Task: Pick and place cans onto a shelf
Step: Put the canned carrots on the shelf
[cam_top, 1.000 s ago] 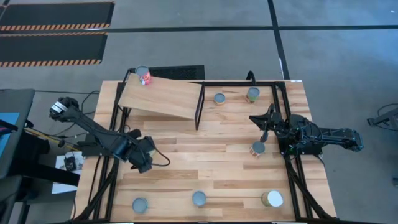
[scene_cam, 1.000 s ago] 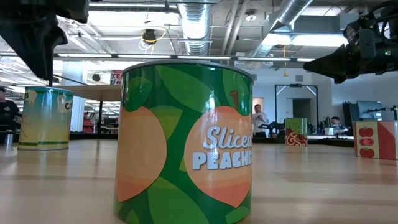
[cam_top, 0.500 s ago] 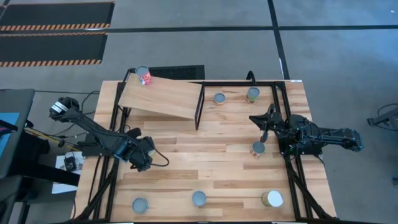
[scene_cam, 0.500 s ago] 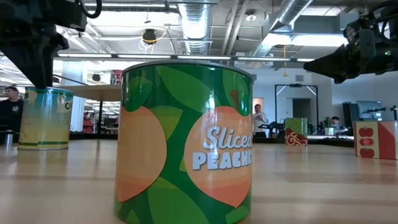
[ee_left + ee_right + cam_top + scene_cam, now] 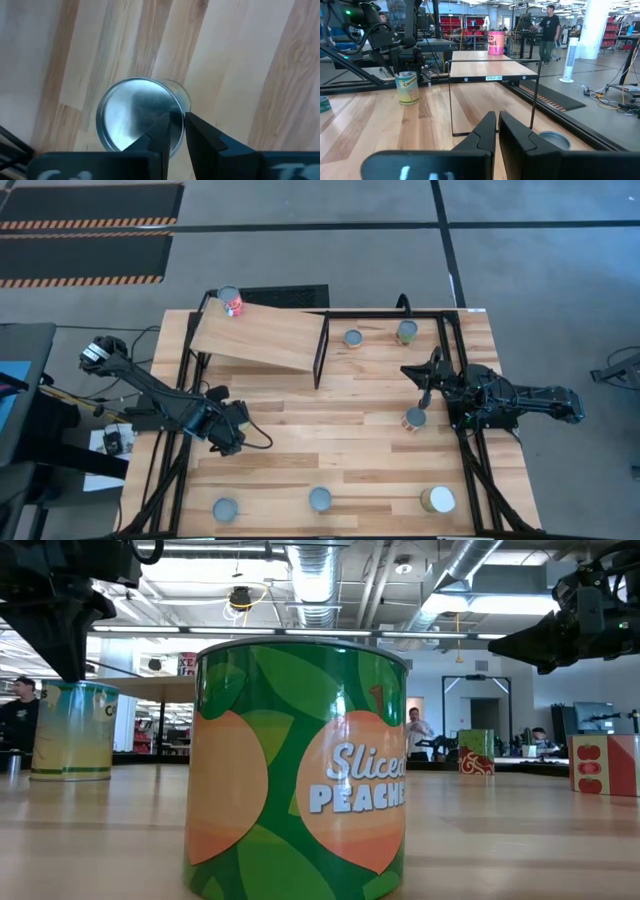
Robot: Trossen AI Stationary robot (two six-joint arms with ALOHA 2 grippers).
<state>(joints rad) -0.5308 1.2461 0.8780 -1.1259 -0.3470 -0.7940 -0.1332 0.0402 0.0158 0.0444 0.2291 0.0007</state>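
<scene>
Left tool (image 5: 228,442) held above worktop (image 5: 350,430) near its left edge, fingers (image 5: 162,131) nearly closed, narrow gap, nothing gripped; silver-topped can (image 5: 137,114) seen directly below. Right tool (image 5: 424,383) held by right side, fingers closed, empty. Shelf (image 5: 262,337) at rear left, red can (image 5: 230,302) on its back corner. Other cans spread over worktop; peach can (image 5: 298,768) near front edge.
</scene>
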